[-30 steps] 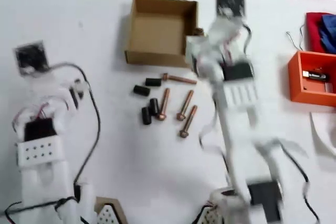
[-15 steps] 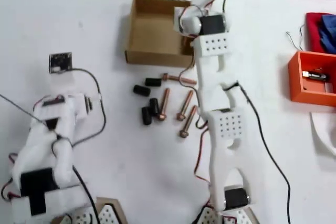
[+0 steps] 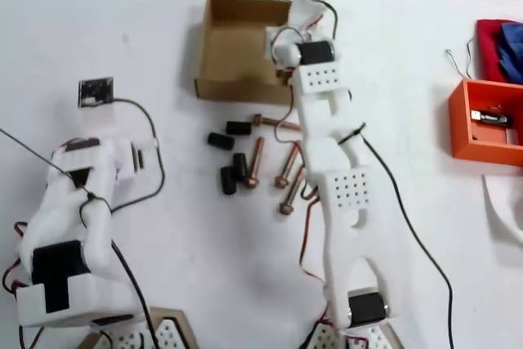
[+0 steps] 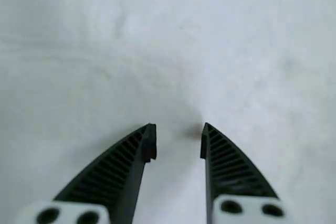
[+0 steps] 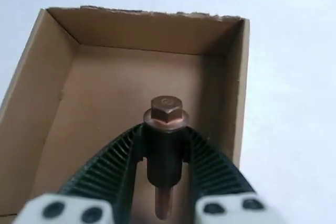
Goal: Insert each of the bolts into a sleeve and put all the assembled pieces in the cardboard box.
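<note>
Since a second ago your right gripper has shifted slightly further over the open box. Its fingers are clamped on a bolt wearing a black sleeve. Your left gripper has its fingers apart over bare table, holding nothing. Four loose bolts and four loose sleeves lie just beside the box. Lower the piece near the box floor before releasing, so it cannot bounce out.

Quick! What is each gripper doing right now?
Left gripper: open, empty.
Right gripper: closed on a sleeved bolt over the cardboard box.
</note>
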You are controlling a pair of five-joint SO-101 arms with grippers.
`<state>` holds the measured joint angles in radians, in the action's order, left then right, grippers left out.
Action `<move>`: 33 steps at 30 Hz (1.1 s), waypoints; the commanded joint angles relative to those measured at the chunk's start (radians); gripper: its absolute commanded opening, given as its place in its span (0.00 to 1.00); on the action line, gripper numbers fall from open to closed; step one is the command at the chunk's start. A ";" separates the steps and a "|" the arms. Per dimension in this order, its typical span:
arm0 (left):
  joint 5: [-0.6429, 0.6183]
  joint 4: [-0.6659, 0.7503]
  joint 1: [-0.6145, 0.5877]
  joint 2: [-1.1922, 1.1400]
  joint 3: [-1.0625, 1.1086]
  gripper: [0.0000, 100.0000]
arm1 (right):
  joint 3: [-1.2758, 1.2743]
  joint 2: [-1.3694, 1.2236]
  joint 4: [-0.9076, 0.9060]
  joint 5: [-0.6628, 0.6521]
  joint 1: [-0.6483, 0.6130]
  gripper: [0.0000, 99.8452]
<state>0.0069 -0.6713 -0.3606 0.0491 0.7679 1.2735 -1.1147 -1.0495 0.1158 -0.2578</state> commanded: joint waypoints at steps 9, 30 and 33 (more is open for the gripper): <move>0.006 -0.008 0.012 0.005 -0.041 0.16 | 0.003 0.027 0.007 -0.034 0.002 0.02; 0.008 -0.008 0.012 0.005 -0.041 0.16 | -0.008 -0.068 -0.030 0.046 0.005 0.02; 0.008 -0.008 0.012 0.005 -0.041 0.16 | -0.006 -0.071 -0.028 0.044 0.005 0.02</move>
<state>0.0069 -0.6713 -0.3606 0.0491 0.7679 1.2490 -1.1976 -1.0787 0.1542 -0.2639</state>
